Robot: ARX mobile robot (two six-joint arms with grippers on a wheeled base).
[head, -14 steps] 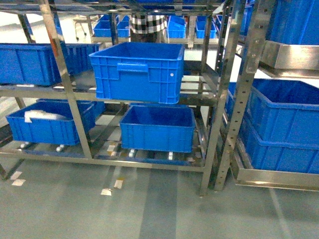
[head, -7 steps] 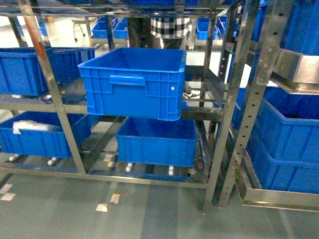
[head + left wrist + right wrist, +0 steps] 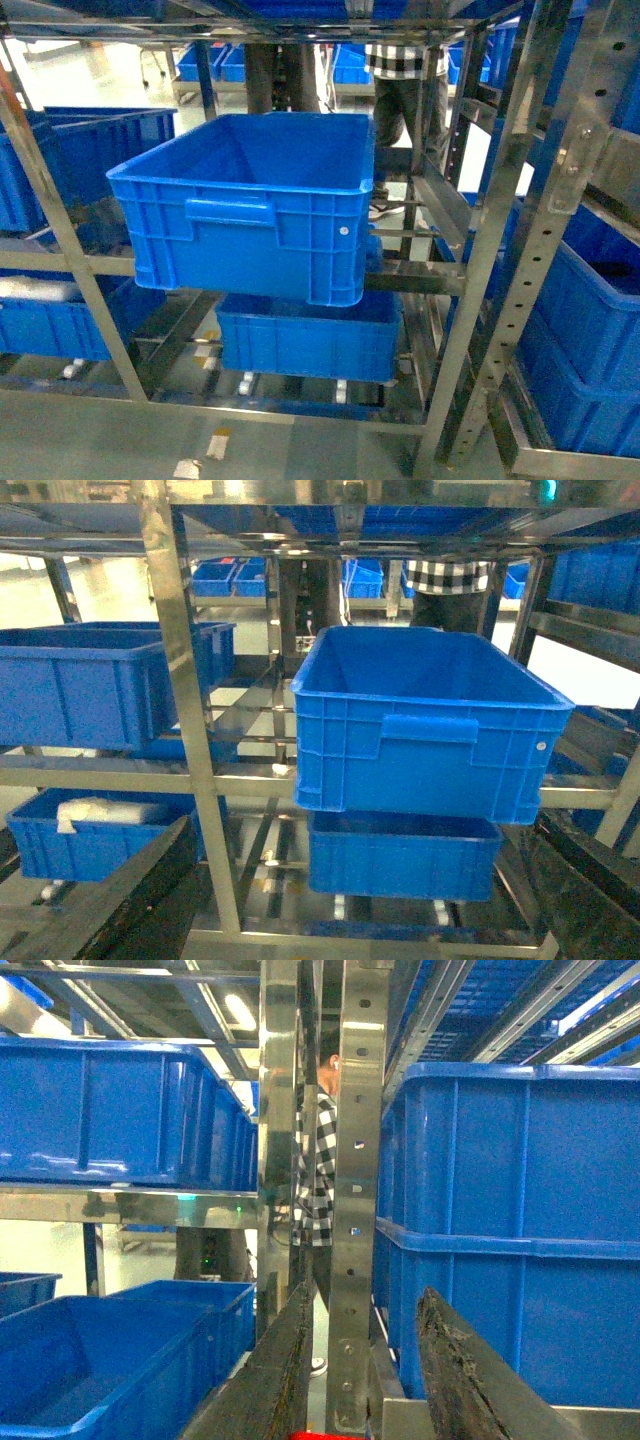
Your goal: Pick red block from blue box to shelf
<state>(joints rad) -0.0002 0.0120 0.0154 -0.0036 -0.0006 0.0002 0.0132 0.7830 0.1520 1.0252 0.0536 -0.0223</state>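
Left gripper (image 3: pixel 360 830) jaws spread, empty. Right gripper (image 3: pixel 365 1295) jaws face the shelf (image 3: pixel 490 250); grip state unclear. A red sliver (image 3: pixel 325 1436) deep between them may be the red block. Expect it light, rigid and slick: pinch the flat sides.

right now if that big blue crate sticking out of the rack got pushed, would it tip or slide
The blue crate looks rigid, with ribbed walls. It seems empty, so probably light. Its front overhangs the steel shelf, so an inward push likely slides it, while downward pressure on the front rim might tip it.
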